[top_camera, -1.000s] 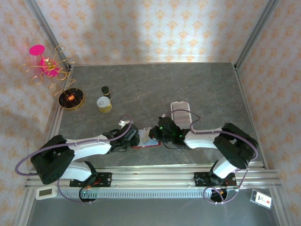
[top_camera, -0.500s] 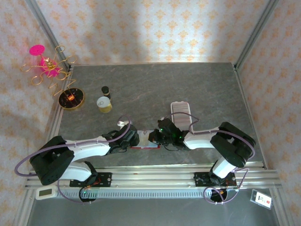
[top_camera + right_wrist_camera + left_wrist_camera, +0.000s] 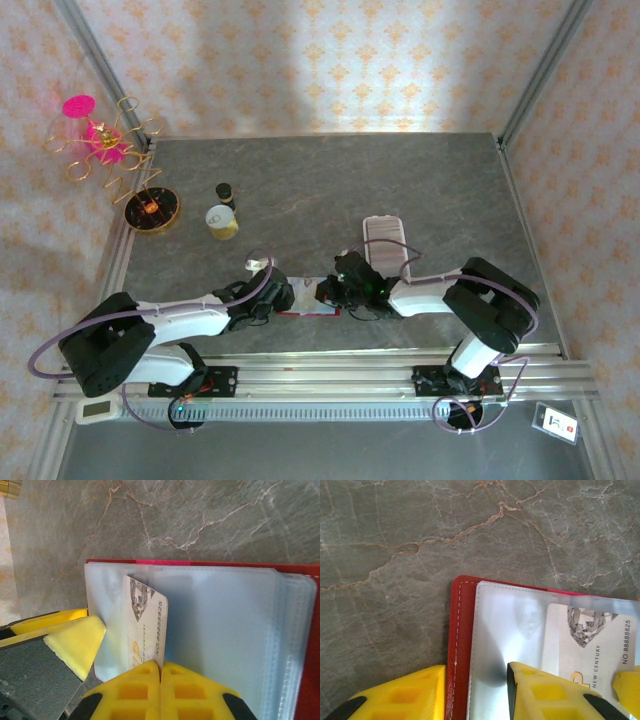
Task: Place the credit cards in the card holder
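Fingers [image 3: 135, 692] of the right gripper [image 3: 160, 669] are pressed flat together with no gap, and the near edge of a credit card [image 3: 145, 625] runs into their seam, so the card looks pinched there. From that gripper the card reaches forward at a slight tilt, its far corner lying among the clear plastic sleeves [image 3: 225, 630] of the red card holder [image 3: 200, 562], which lies open on the grey marble-patterned table [image 3: 210, 515] just ahead of the fingertips. Left of the shut jaws a yellow pad of the other arm rests at the sleeve's edge. The left gripper [image 3: 475, 672] has its jaws partly apart. They straddle the stitched red border of the holder, one fingertip over bare table on the outer side and the other on the top sleeve. Nothing is squeezed between them. The printed card shows through the sleeve to the right of this gripper. From above, the left gripper [image 3: 285, 297] and the right gripper [image 3: 332, 292] face each other closely, with the holder between and just below them, and a pale rectangular object [image 3: 383, 230] lies beyond the right gripper.
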Controlling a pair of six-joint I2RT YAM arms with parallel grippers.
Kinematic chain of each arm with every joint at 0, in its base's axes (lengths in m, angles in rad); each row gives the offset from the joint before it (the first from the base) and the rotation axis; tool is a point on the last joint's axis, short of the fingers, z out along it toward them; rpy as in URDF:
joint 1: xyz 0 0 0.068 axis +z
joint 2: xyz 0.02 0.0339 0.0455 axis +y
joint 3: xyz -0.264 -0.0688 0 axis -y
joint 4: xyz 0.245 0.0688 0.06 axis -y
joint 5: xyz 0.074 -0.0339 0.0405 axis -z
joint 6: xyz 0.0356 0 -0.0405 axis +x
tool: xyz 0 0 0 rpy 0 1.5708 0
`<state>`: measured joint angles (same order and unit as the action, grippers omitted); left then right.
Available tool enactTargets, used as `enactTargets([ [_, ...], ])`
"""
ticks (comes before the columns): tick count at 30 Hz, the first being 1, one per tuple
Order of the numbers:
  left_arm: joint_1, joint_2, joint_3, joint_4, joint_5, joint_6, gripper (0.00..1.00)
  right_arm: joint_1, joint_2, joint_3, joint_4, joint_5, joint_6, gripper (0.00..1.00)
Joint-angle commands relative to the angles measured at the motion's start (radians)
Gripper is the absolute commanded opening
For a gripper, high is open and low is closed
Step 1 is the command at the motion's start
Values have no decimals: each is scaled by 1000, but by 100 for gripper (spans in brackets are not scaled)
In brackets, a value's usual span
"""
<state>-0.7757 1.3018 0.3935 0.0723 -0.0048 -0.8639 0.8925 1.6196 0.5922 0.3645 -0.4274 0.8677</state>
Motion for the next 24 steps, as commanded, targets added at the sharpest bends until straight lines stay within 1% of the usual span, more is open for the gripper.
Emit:
enactTargets([
  [1,-11,27,-32,63,158,-29,34,13,23,29,-13,-2,-8,0],
  [12,-11,-15,-68,101,181,-39,34,20,55,66,-11,-1,4,0],
  [24,-10,-44,-103,139,180,-53,34,25,88,127,-70,23,-10,0],
])
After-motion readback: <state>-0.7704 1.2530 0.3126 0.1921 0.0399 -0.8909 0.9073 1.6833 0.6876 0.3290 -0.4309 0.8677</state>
